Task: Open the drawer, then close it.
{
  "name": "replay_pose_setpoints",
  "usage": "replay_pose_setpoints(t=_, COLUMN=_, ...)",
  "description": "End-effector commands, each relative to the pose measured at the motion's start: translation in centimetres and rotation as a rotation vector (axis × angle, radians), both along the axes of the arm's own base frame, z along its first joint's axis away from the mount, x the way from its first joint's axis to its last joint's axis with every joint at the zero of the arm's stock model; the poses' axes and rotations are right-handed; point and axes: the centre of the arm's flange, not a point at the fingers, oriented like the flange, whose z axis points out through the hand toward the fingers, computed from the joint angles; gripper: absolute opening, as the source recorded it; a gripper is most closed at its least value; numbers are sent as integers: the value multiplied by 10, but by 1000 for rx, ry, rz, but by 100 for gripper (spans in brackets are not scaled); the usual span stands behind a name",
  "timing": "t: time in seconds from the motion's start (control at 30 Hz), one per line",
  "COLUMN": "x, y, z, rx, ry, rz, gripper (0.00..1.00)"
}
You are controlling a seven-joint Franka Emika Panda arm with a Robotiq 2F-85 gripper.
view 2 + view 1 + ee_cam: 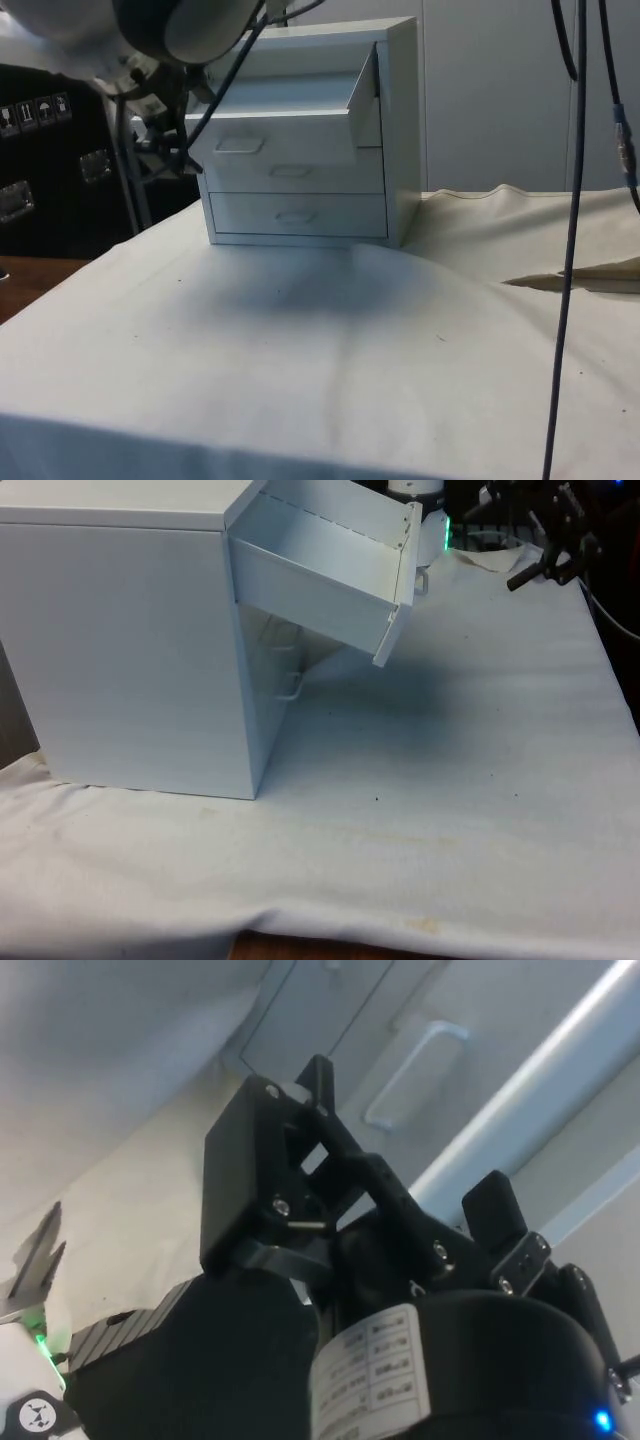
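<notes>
White cloth (420,840) covered the table in the foreground. White chest of drawers (130,650) stood on it at the front view's left. Its top drawer (330,575) was pulled far out and sagged downward at the front. Beyond the drawer front, the gripper (400,1175) sat beside the handle (415,1070); its fingers were wide open and held nothing.

The white arm (120,30) reaches in high from the side view's left. Its black gripper (400,1175) shows two fingers (320,1110) standing apart, with nothing visibly clamped between them.
</notes>
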Motion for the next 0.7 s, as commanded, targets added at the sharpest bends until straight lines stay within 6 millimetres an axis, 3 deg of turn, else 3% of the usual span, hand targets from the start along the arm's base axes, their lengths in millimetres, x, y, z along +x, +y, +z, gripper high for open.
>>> replay_pose_setpoints(t=0.0, x=0, y=0, z=-3, rx=-2, ry=-1, rz=-3, gripper=100)
replay_pose_setpoints(t=0.13, x=1, y=1, z=-13, rx=6, ry=-2, rz=-12, gripper=100)
replay_pose_setpoints(t=0.2, x=0, y=1, z=-14, rx=5, ry=-2, rz=-14, gripper=95)
replay_pose_setpoints(t=0.27, x=0, y=0, z=-15, rx=5, ry=-1, rz=-17, gripper=84)
replay_pose_setpoints(t=0.3, x=0, y=0, z=-15, rx=-7, ry=-1, rz=-16, gripper=72)
replay_pose_setpoints(t=0.33, x=0, y=0, z=-16, rx=5, ry=-1, rz=-18, gripper=72)
replay_pose_setpoints(t=0.43, x=0, y=0, z=-17, rx=4, ry=-1, rz=-18, gripper=56)
replay_pose_setpoints(t=0.53, x=0, y=0, z=-17, rx=4, ry=-1, rz=-19, gripper=38)
replay_pose_setpoints(t=0.57, x=0, y=0, z=-17, rx=4, ry=-2, rz=-20, gripper=28)
replay_pose_setpoints(t=0.63, x=0, y=0, z=-17, rx=-9, ry=-1, rz=-20, gripper=18)
replay_pose_setpoints(t=0.67, x=0, y=0, z=-17, rx=4, ry=-2, rz=-20, gripper=18)
